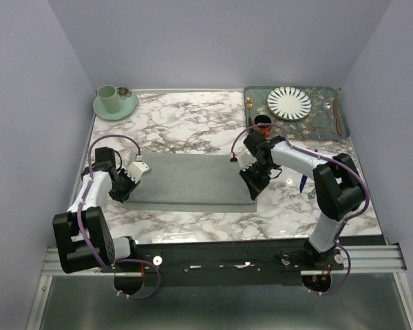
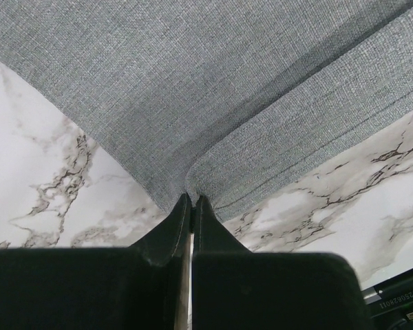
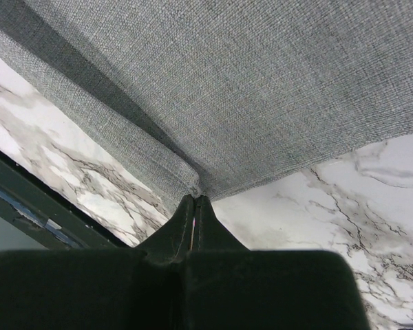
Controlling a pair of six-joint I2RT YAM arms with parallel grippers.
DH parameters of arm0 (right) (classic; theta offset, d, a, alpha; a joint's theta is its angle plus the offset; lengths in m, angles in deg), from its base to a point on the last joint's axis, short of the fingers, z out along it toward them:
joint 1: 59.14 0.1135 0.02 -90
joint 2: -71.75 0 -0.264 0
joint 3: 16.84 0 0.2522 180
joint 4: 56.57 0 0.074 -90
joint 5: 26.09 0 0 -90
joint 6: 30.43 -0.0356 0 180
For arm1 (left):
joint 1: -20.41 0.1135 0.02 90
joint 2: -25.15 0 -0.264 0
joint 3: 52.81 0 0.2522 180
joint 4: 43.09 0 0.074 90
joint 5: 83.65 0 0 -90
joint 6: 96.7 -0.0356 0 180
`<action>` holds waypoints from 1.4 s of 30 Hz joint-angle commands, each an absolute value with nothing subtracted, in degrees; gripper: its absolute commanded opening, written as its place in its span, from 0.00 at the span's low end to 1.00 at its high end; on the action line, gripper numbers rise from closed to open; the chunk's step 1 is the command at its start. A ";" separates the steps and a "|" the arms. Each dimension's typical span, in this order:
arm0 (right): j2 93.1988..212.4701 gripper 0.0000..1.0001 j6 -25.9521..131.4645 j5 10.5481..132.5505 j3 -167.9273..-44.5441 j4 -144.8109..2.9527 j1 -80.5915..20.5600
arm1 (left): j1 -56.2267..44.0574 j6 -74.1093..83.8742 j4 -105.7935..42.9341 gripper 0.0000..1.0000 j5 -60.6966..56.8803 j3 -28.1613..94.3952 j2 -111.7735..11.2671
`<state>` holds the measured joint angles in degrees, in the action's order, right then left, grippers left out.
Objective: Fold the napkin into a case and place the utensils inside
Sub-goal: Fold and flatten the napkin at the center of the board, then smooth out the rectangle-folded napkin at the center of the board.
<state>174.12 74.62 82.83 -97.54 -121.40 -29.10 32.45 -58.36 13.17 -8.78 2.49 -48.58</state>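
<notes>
Top external view, read left to right. One mint-green ceramic cup stands on one mint-green saucer at the far left corner of the white marble-patterned table.

One left gripper is seen at the left end of one mid-grey cloth napkin. The napkin lies flat as a long rectangle in the middle of the table. One right gripper is seen at its right end.

One green patterned tray fills the far right corner. It carries one small gold fork, one black-and-white striped round plate and two slim utensils, well apart from the napkin. One dark-blue-handled utensil lies on the marble beside the right arm.

Bare marble is left open beyond the napkin, between saucer and tray. A narrower strip is left between the napkin and the near black rail.

Left wrist view: the left gripper is pinched nearly closed on the napkin, where a doubled band meets its edge. One printed label is too small to be read.

Right wrist view: the right gripper is fully closed on the napkin at a like fold.
</notes>
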 commanded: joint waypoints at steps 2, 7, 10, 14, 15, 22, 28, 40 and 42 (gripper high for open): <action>174.59 0.01 76.36 83.50 -97.93 -122.89 -28.82 | 32.89 -59.60 14.26 0.10 -8.24 2.08 -47.54; 172.13 0.30 77.67 87.28 -95.91 -125.00 -28.82 | 33.51 -62.06 19.00 0.41 -11.30 2.96 -44.11; 170.90 0.55 78.03 89.83 -95.99 -126.66 -28.82 | 33.69 -62.77 21.73 0.57 -12.36 3.49 -41.56; 168.70 0.64 77.68 92.56 -98.88 -129.30 -28.73 | 33.95 -62.33 23.41 0.61 -14.91 4.89 -37.44; 168.44 0.65 77.42 93.00 -99.50 -129.74 -28.82 | 33.95 -61.98 23.41 0.61 -15.26 5.15 -36.90; 171.41 0.64 76.97 90.45 -103.81 -128.44 -28.82 | 33.95 -55.66 21.83 0.60 -16.41 8.41 -41.37; 177.92 0.63 75.30 88.78 -107.59 -125.54 -28.82 | 33.95 -50.12 18.67 0.56 -16.50 10.16 -50.24; 181.37 0.63 75.83 86.31 -103.02 -122.80 -29.70 | 33.86 -48.71 15.14 0.55 -15.08 8.06 -57.04; 178.29 0.66 75.83 88.86 -104.25 -123.59 -30.31 | 33.86 -47.22 15.41 0.66 -18.32 9.54 -51.68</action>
